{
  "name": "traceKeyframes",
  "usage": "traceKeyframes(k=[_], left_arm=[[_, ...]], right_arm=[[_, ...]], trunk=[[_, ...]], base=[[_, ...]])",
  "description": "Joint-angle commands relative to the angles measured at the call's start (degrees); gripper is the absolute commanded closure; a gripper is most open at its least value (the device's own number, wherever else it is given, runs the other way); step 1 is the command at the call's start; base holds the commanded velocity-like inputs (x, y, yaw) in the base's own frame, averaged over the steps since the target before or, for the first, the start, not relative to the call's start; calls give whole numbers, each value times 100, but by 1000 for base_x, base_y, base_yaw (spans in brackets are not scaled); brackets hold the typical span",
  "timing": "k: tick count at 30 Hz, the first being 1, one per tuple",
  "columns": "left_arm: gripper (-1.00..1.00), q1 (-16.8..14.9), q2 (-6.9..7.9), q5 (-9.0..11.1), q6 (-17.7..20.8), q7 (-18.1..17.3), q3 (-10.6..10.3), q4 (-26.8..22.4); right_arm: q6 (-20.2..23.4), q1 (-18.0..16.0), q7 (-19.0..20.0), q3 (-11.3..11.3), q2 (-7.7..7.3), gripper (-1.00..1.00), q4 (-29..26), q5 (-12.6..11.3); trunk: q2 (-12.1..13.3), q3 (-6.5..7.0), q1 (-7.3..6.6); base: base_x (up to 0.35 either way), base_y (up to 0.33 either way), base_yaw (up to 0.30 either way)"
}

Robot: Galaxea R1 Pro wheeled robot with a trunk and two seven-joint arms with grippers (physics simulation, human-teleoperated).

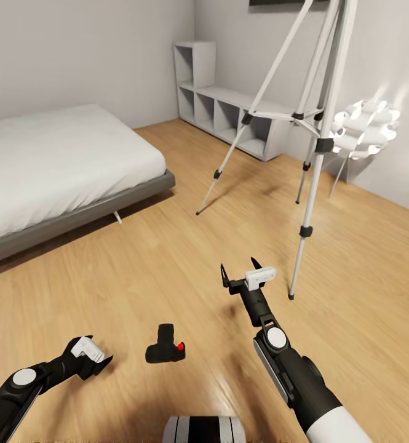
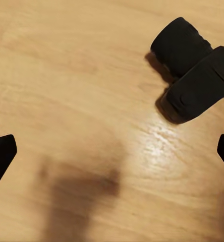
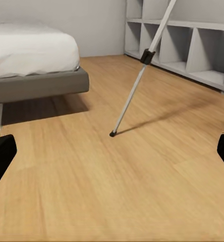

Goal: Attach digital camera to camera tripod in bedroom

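The digital camera (image 1: 165, 347), black with a red button, lies on the wood floor in front of me; in the left wrist view the camera (image 2: 195, 74) lies ahead of the fingers. My left gripper (image 1: 99, 357) hovers open just left of it, its fingertips (image 2: 1, 156) spread wide with nothing between them. The camera tripod (image 1: 318, 132) stands at the right on silver-white legs, its head above the frame. My right gripper (image 1: 240, 271) is open and empty, a short way left of the nearest leg's foot. One tripod leg (image 3: 137, 78) slants across the right wrist view.
A grey-framed white bed (image 1: 56, 166) fills the left side. Grey cube shelving (image 1: 229, 104) lines the far wall. A white ball-cluster lamp (image 1: 364, 126) stands behind the tripod at the right. Open wood floor (image 1: 167, 258) lies between the bed and the tripod.
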Motion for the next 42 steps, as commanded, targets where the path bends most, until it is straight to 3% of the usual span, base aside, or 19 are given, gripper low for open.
traceKeyframes(k=[1, 11, 18, 26, 42], left_arm=[[-100, -2, -1, -17, 34, -30, 5, -11], [-100, -2, -24, -17, 32, -30, -34, -88], [-100, -2, -127, -24, 37, -34, -485, -291], [-100, -2, -95, -25, 51, -88, -532, -481], [-100, -2, -80, -25, 83, -197, -540, -988]], right_arm=[[-10, -4, -44, 15, -2, -100, 3, 15], [-5, -17, -33, 10, -2, -100, -192, 33], [4, -191, -18, 5, -2, -100, -494, 51], [26, -254, -18, 4, -2, -100, -783, 49], [29, -259, -18, 103, -2, -100, -836, 51]], trunk=[[-3, -27, 1], [-17, -248, 27], [-26, -403, 45], [-37, -581, 66], [-58, -935, 107]], base=[[0, 0, 0], [0, 0, 0], [0, 0, 0], [0, 0, 0], [0, 0, 0]])
